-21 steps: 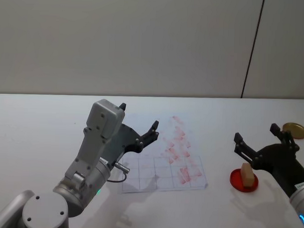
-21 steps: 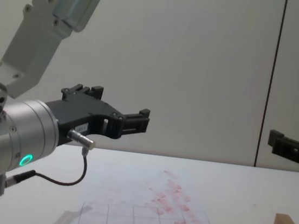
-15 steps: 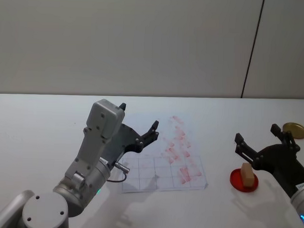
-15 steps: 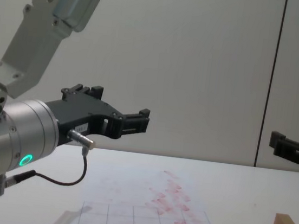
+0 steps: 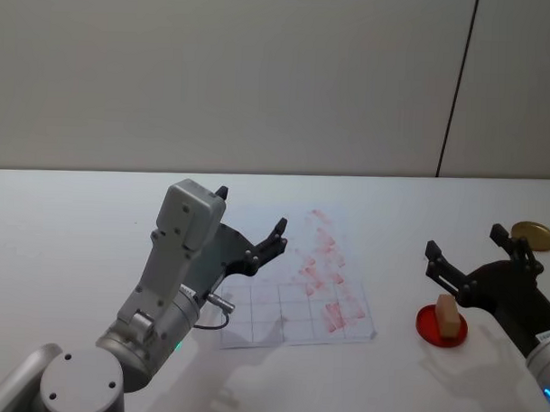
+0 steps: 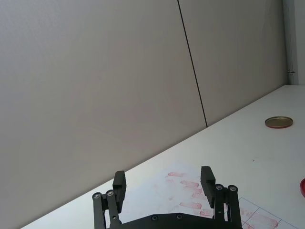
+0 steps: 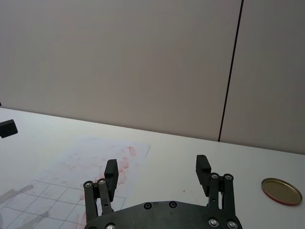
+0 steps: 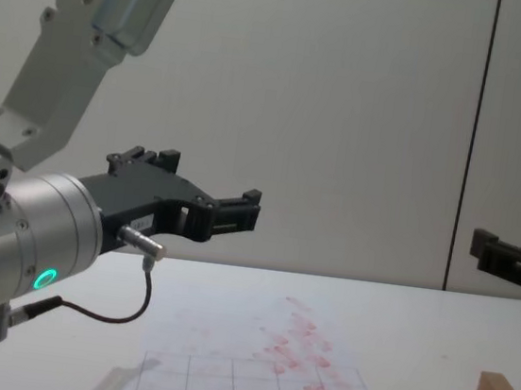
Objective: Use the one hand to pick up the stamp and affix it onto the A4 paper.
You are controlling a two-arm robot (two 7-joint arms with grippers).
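The stamp is seen standing upright on the red ink pad, toward the right side of the counter, and it has not been moved over the last moments. It is touched by nothing. The A4 paper, already marked with many red prints, lies flat to the left of the pad and apart from it.

The right gripper is held above and slightly behind the stamp, its fingers spread wide and empty. In the chest view it is seen well above the block rather than around it. A very slight drift of this gripper toward the right edge of the chest view can be made out against the earlier frames; otherwise its pose is unchanged, and no descent is seen.

The left gripper is held raised over the near left part of the paper, fingers also open and holding nothing, and it has not shifted.

From this it is judged that the pick-up has not yet been begun: the approach is at most being aligned. A descent with the fingers brought to either side of the block would be called for before any stamping. A gold lid lies at the far right, apart from everything.
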